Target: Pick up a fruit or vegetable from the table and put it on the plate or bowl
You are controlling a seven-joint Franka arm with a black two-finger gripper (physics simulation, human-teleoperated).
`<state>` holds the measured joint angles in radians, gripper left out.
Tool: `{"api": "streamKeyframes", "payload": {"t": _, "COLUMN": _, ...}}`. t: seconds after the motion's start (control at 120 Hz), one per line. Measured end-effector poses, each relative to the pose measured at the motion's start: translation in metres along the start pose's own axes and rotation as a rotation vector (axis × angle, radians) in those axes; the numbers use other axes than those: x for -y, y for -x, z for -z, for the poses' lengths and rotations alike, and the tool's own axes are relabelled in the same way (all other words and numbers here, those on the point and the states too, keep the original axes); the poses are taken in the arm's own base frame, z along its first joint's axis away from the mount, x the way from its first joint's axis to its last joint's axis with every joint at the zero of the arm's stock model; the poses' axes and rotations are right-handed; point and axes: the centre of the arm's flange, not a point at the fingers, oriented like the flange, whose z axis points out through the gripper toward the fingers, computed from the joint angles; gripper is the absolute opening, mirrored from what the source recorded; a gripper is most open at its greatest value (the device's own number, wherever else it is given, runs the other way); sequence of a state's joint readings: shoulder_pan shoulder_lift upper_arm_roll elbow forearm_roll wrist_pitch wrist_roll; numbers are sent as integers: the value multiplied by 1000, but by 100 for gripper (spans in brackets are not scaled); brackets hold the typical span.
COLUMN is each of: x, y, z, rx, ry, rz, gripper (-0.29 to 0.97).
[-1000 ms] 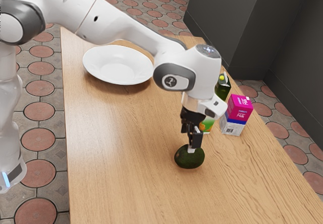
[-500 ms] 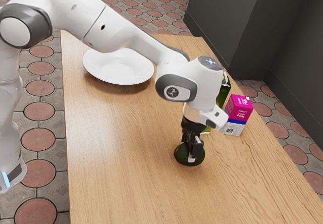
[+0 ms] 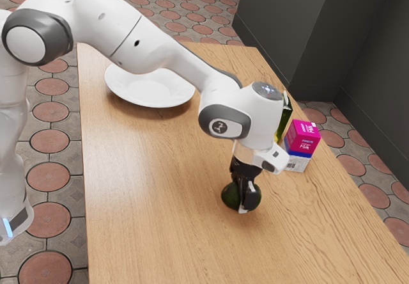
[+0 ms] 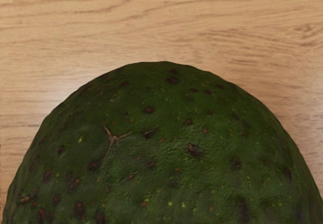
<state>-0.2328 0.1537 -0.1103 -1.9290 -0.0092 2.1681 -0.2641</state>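
A dark green avocado [image 3: 227,196] lies on the wooden table [image 3: 160,188], toward the exterior view's right. My gripper [image 3: 243,197] has come down over it, open, one finger [image 3: 245,198] showing in front of the fruit and the other hidden behind it. In the wrist view the avocado [image 4: 161,153] sits right under the hand, its bumpy skin and stem scar plain. A white plate [image 3: 144,91] rests at the table's far end, partly covered by my arm.
Just beyond the avocado, at the exterior view's right, stand a dark green bottle [image 3: 284,119] and a pink and white box [image 3: 300,144]. The table's right edge runs close behind them. Bare wood stretches between the avocado and the plate.
My hand has dropped from just above the avocado until the fingers straddle it. The avocado, the plate and the box have stayed where they were.
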Motion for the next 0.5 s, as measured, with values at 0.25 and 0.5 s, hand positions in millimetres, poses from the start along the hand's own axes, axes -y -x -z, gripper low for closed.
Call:
{"api": "streamKeyframes", "payload": {"t": 0.25, "x": 3, "y": 17, "z": 67, "rx": -92, "ry": 4, "rz": 26, "gripper": 42}}
{"api": "streamKeyframes", "payload": {"t": 0.5, "x": 95, "y": 13, "z": 165, "rx": -177, "ry": 4, "rz": 202, "gripper": 41}}
